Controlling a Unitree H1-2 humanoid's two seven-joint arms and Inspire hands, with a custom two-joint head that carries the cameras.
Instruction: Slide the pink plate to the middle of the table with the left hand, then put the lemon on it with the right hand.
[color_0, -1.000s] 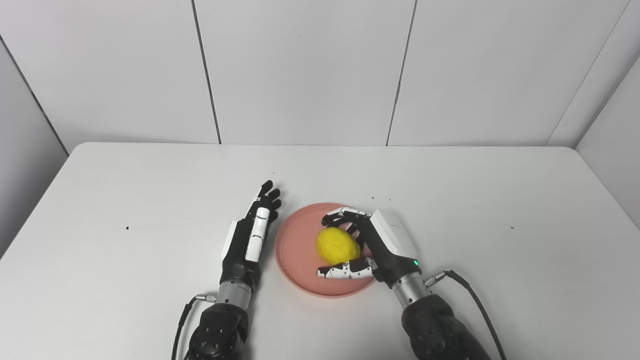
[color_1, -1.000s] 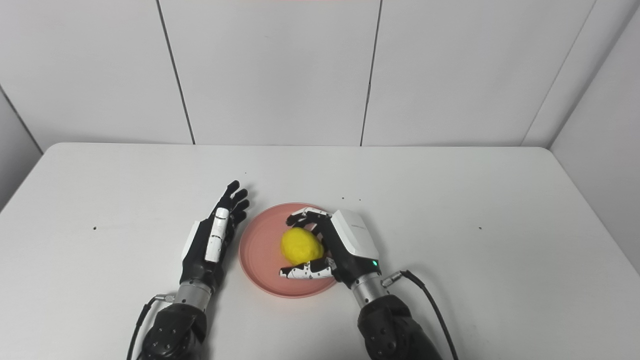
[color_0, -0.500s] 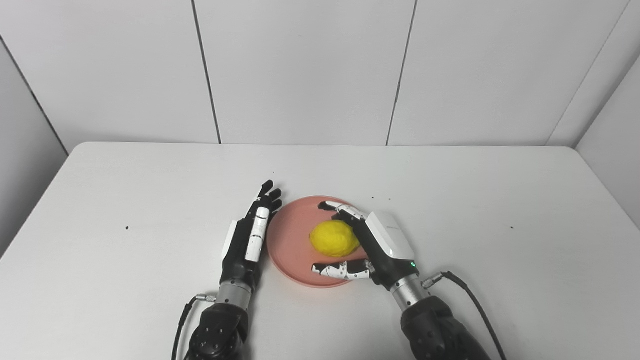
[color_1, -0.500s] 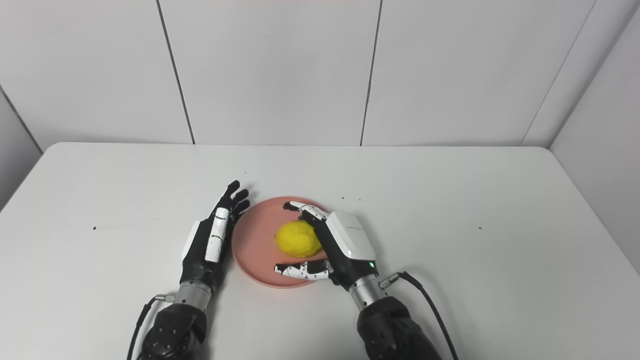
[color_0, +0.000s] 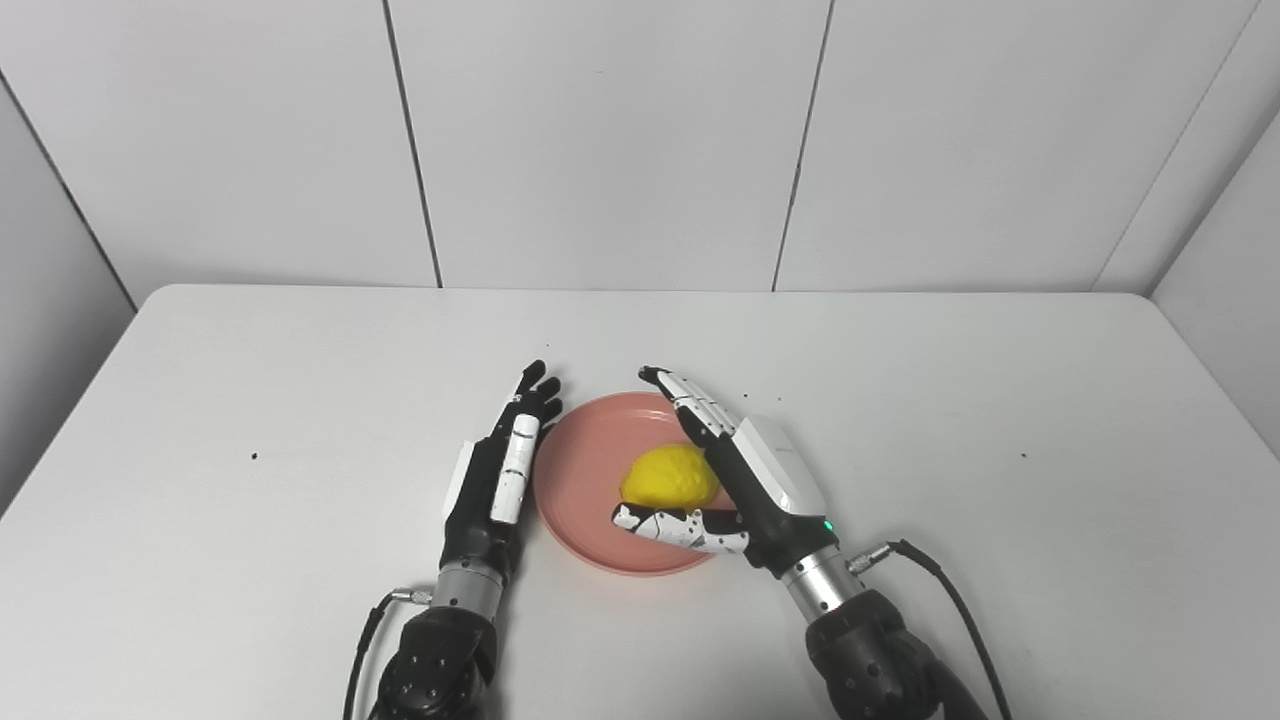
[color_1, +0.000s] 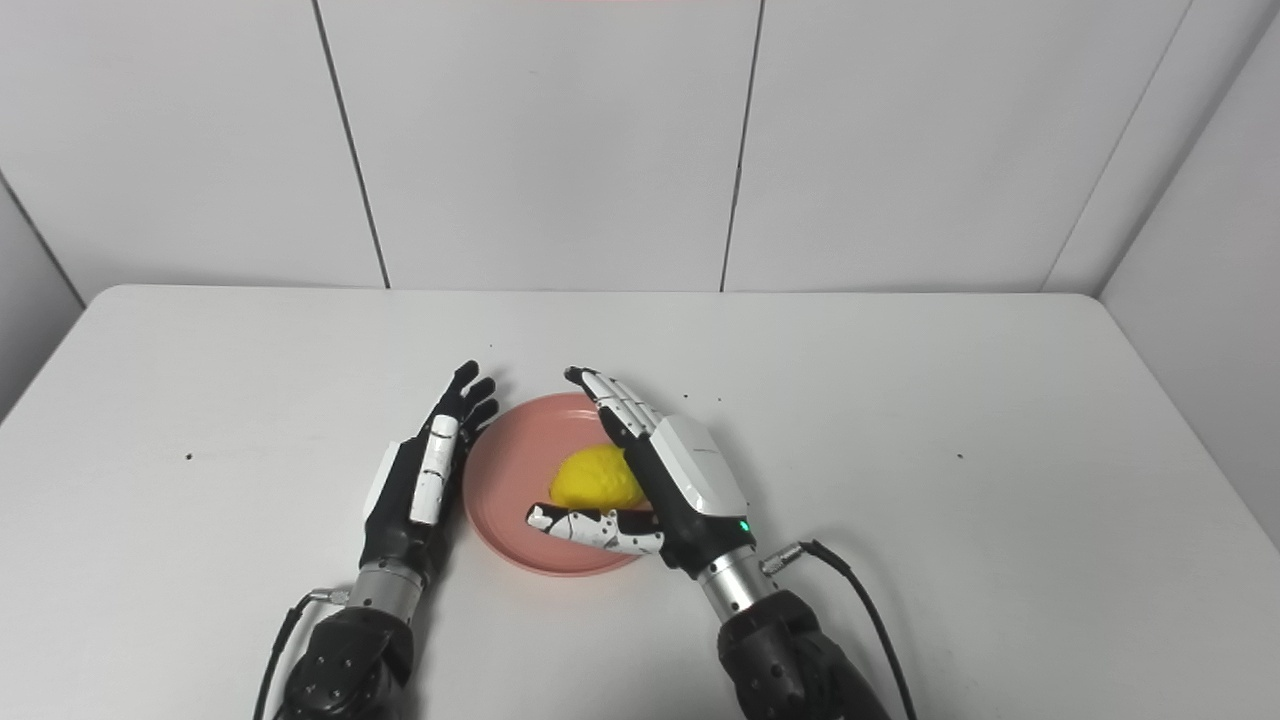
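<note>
A: Where is the round pink plate (color_0: 590, 500) sitting?

B: On the white tabletop (color_0: 900, 400), roughly mid-table though toward the near edge; the bumpy yellow lemon (color_0: 668, 476) rests on it, right of its centre

A: And the black-and-white right hand (color_0: 745, 480)?

B: Spread wide, fingers (color_0: 685, 395) straightened up over the far rim, thumb lying along the near side of the fruit; nothing is clamped, though the palm stands just beside the lemon and may touch it

A: The left hand (color_0: 500, 470)?

B: Flat and spread, empty, edge-on just beside the plate's left rim; I cannot tell whether it touches

A: So what remains?

B: Little, I'd judge; both steps look done, leaving only the right hand to draw clear without nudging the fruit
</note>
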